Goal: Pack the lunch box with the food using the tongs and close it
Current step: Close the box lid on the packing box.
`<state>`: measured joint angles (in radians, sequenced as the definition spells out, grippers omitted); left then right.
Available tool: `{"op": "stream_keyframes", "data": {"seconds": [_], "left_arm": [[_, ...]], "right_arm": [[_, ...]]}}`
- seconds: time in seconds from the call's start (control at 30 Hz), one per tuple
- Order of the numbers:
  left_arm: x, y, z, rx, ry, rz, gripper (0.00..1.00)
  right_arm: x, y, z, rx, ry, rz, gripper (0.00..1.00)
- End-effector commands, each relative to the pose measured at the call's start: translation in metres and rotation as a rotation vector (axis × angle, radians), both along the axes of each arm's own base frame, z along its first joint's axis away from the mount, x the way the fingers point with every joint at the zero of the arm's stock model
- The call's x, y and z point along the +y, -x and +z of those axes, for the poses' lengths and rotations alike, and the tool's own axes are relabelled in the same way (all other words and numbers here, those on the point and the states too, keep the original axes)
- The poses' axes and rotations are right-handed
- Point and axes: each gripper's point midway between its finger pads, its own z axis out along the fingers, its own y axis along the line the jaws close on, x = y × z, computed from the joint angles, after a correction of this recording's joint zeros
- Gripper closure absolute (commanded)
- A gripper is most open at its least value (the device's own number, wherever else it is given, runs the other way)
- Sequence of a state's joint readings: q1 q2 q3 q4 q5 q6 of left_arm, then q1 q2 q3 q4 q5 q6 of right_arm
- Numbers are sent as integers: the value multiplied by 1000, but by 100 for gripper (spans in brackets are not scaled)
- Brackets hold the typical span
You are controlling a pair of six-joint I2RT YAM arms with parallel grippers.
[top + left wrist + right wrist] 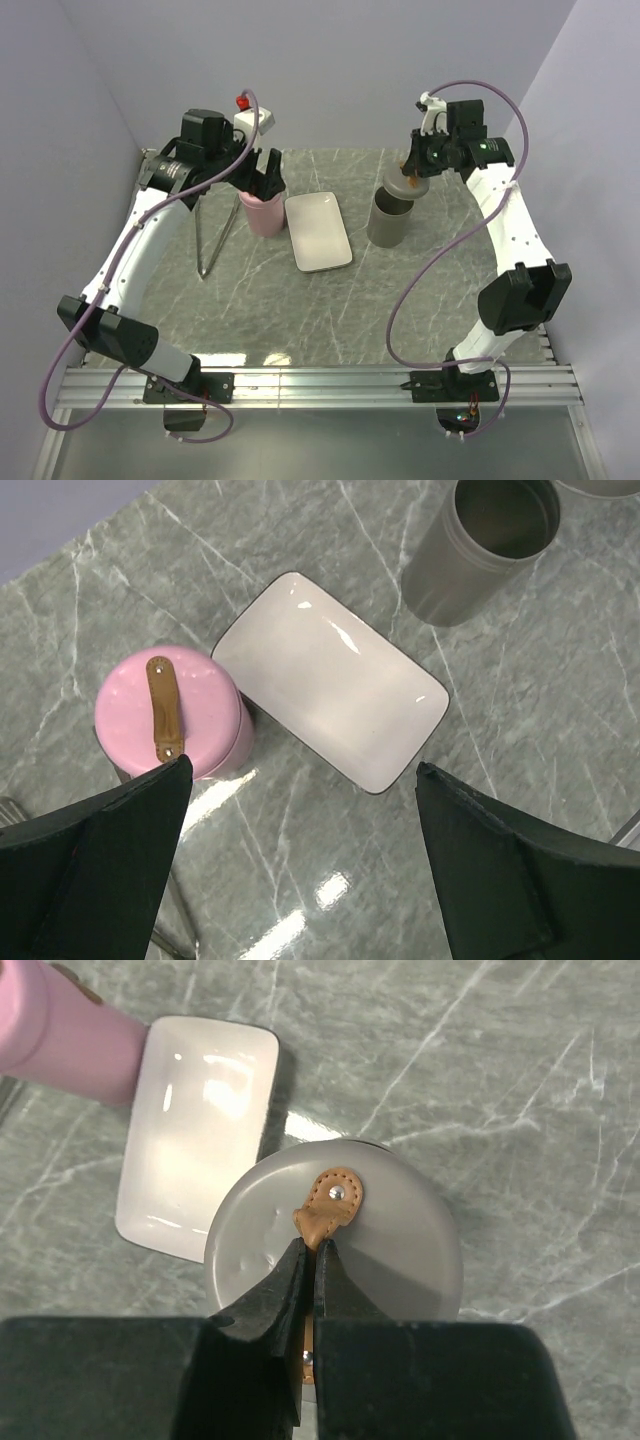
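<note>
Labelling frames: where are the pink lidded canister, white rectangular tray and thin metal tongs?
Pink lidded canister [212,702]: left wrist view, lid top.
White rectangular tray [330,680]: left wrist view, centre.
Thin metal tongs [204,264]: top view, joined end.

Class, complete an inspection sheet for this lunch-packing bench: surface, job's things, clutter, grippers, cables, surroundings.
Surface: grey marbled table.
Job's things: tongs lying at the left; pink container lidded; grey container open; no food visible.
Clutter: white tray between the containers, nothing on it.
Grippers: left gripper open above the pink container; right gripper shut on the tan strap of the grey lid.
Cables: purple cables looping along both arms.
Surroundings: plain pale walls; metal rail at the near edge.
</note>
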<state>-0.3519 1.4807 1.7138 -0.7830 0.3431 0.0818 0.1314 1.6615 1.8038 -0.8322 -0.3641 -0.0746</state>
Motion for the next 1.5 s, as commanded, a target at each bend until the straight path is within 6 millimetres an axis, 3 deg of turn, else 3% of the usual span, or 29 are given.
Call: {"op": "stream_keyframes", "data": {"seconds": [0.0,0.13,0.53,1.07,1.47], "left_arm": [[11,5,19,-71,1,17,1],[11,5,19,-64,15,22,1],[16,-3,20,-68,26,64,1],[13,-7,21,-56,41,54,1],[11,-8,23,-54,52,44,1]], "right_arm": [[-4,-7,5,-78,32,17,100],[0,-12,-18,-53,10,17,100],[2,-19,-44,-118,-33,-25,100],[9,-20,-45,-131,-83,-13,100],[10,-11,-73,-74,-67,-11,100]]}}
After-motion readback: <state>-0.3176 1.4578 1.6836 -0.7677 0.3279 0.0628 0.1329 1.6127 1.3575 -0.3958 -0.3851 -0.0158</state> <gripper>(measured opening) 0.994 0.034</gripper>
